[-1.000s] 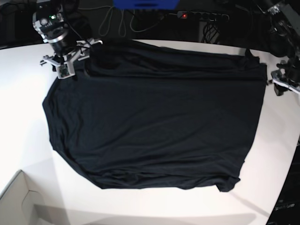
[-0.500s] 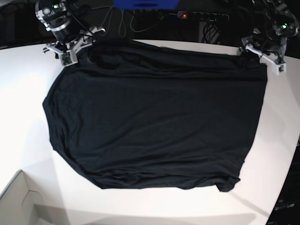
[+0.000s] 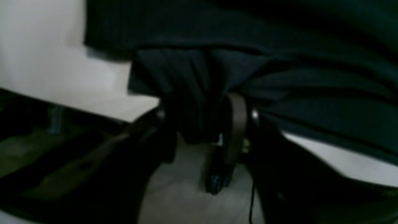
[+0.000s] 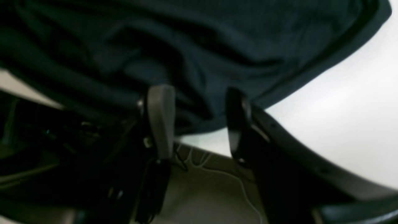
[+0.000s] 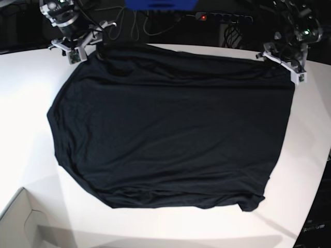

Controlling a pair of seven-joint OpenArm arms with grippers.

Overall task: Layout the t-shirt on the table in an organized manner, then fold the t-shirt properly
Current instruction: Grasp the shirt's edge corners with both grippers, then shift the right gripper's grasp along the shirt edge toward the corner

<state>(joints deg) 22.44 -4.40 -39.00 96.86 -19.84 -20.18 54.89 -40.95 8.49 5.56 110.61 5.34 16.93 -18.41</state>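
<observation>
The black t-shirt (image 5: 170, 129) lies spread flat on the white table (image 5: 26, 103). My right gripper (image 5: 77, 47) sits on the shirt's far left corner. In the right wrist view this gripper (image 4: 199, 93) stands open, and the t-shirt (image 4: 217, 37) runs as a sheet across the gap between its fingers. My left gripper (image 5: 289, 67) is at the far right corner. In the left wrist view a gathered flap of the t-shirt (image 3: 192, 102) fills the space between the left gripper (image 3: 199, 109) fingers. The flap hides whether they pinch it.
A pale cardboard box corner (image 5: 20, 222) sits at the near left. A power strip (image 5: 222, 17) and cables (image 5: 129, 23) lie behind the table's far edge. The table's curved edge (image 5: 318, 196) runs close to the shirt on the right.
Both grippers moved toward the far edge. The folded band along the shirt's far side is still there. My left gripper came from beside the shirt onto its far right corner.
</observation>
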